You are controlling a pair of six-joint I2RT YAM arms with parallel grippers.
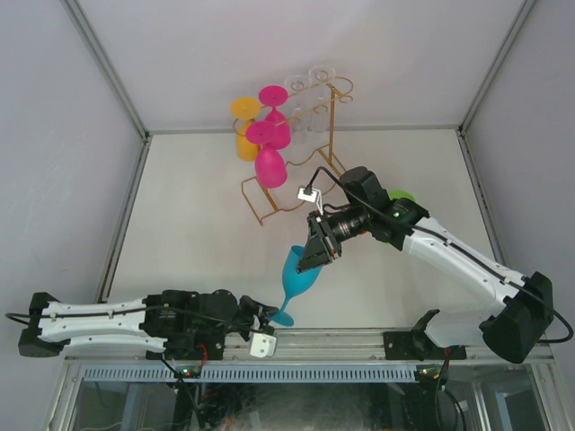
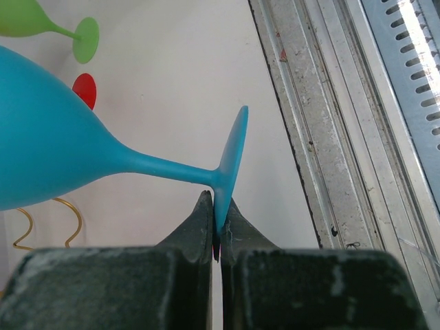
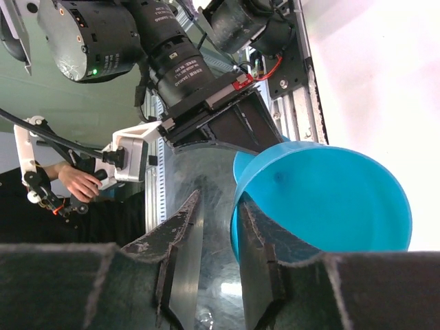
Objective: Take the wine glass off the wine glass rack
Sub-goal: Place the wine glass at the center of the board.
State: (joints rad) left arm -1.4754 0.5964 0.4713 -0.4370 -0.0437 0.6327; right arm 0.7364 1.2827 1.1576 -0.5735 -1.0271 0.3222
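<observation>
In the left wrist view, the blue glass (image 2: 55,151) gets chopped off by the left edge and the green glass (image 2: 27,20) by the top. A red disc (image 2: 84,89) is half covered by the blue bowl. Only two loops of the rack (image 2: 80,221) can be seen. From overhead, the clear glasses (image 1: 310,94) can barely be made out.

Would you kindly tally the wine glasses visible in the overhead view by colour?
Pink wine glasses: 2
Clear wine glasses: 2
Yellow wine glass: 1
Blue wine glass: 1
Green wine glass: 1
Total: 7
</observation>
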